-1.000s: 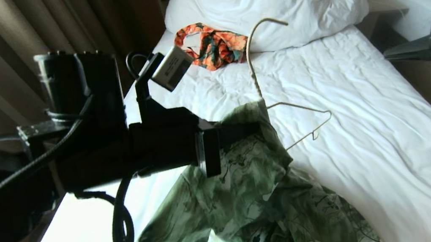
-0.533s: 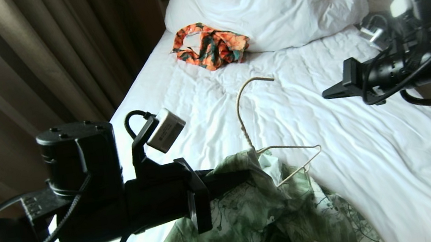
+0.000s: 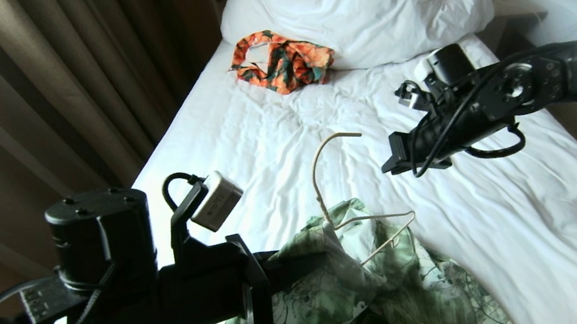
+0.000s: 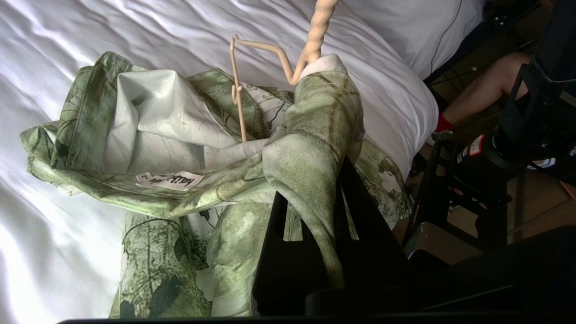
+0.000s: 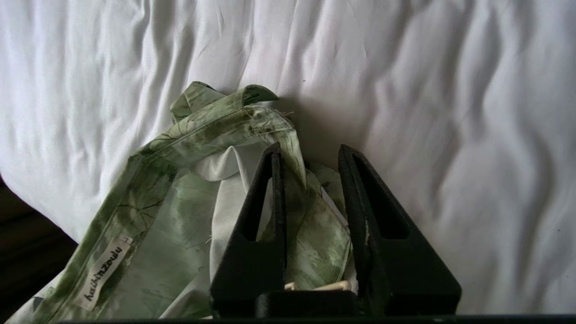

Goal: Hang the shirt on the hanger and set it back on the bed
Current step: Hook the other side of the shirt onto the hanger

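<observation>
Since a second ago, the left gripper (image 3: pixel 309 259) has been lowered with its load, and the right gripper (image 3: pixel 392 161) has been brought from the far right edge to a spot over the middle of the bed (image 3: pixel 506 243).

On the left, curtains (image 3: pixel 55 94) are seen beyond the left arm. The left gripper is clamped on a fold of the shirt (image 3: pixel 343 297), just below the hanger's twisted neck. The hanger (image 3: pixel 327 190) is held upright beside those fingers, one shoulder inside the cloth, the other bare. The rest of the shirt is spread on the sheet below the gripper.

Well beyond it, an orange floral garment (image 3: pixel 282 65) is lying against the duvet (image 3: pixel 356 3).

To the right, the right gripper is held above the sheet with its fingers (image 5: pixel 252 234) parted and nothing gripped, the shirt collar (image 5: pixel 216 121) lying just beneath them.
</observation>
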Controlling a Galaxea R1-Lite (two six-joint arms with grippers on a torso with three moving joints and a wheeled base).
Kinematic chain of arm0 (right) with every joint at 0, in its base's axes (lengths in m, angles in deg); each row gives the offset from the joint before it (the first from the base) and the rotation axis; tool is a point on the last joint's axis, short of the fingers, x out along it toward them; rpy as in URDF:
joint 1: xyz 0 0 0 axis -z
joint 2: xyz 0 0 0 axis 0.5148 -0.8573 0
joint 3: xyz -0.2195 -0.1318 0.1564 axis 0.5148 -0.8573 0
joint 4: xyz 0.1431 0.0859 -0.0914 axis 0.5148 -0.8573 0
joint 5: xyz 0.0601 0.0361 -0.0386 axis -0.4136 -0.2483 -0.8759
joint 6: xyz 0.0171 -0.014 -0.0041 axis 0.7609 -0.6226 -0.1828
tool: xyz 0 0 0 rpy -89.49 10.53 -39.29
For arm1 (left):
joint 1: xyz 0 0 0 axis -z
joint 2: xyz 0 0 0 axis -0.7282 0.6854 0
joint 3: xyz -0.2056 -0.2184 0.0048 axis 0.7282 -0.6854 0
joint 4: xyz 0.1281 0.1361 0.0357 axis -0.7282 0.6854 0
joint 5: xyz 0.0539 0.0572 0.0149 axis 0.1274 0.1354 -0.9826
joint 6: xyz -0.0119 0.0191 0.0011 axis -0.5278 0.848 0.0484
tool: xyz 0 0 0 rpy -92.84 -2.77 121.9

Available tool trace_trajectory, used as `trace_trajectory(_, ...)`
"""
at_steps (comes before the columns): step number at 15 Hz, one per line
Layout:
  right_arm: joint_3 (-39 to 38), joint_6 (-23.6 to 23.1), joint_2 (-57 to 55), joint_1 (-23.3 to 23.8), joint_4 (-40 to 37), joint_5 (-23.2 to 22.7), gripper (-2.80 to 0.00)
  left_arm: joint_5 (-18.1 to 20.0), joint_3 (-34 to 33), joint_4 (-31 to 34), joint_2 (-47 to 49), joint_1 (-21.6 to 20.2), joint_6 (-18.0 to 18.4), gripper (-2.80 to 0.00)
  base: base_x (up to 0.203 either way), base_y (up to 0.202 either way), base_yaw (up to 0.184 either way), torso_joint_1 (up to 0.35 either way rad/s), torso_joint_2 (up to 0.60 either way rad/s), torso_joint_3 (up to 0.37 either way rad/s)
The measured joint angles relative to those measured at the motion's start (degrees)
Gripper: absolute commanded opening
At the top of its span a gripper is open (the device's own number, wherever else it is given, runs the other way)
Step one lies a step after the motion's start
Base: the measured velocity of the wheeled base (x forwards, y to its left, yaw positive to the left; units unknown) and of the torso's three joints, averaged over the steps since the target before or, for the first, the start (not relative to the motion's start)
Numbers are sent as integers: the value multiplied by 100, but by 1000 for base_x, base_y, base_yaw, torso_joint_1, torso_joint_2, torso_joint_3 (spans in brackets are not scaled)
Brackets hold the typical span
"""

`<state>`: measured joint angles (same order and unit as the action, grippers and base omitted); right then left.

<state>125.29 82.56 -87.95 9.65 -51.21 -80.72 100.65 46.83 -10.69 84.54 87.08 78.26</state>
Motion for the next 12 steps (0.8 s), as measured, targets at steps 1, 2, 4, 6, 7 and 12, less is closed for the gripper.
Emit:
trace_trajectory(1,69,-128,-142,-41,-43,-5,0,-2,-58,2,-67,0,-2,-280,0,0,0,0,0,0)
trace_trajectory(2,102,-224,-254,-90,-43,-31,0,-6,-96,0,-139,3,-3,-280,0,0,0,0,0,0)
trace_trajectory(4,136,-352,-469,-236,-37,-40,0,-11,-158,13,-279,5,-2,-280,0,0,0,0,0,0)
trace_trajectory(6,146,-421,-658,-359,42,-16,0,-18,-180,11,-345,0,-4,-280,0,0,0,0,0,0)
trace_trajectory(7,146,-426,-738,-407,139,-5,0,-16,-189,11,-357,0,-4,-280,0,0,0,0,0,0)
trace_trajectory(12,147,-425,-1036,-592,425,-10,0,1,-286,7,-352,8,2,-280,0,0,0,0,0,0)
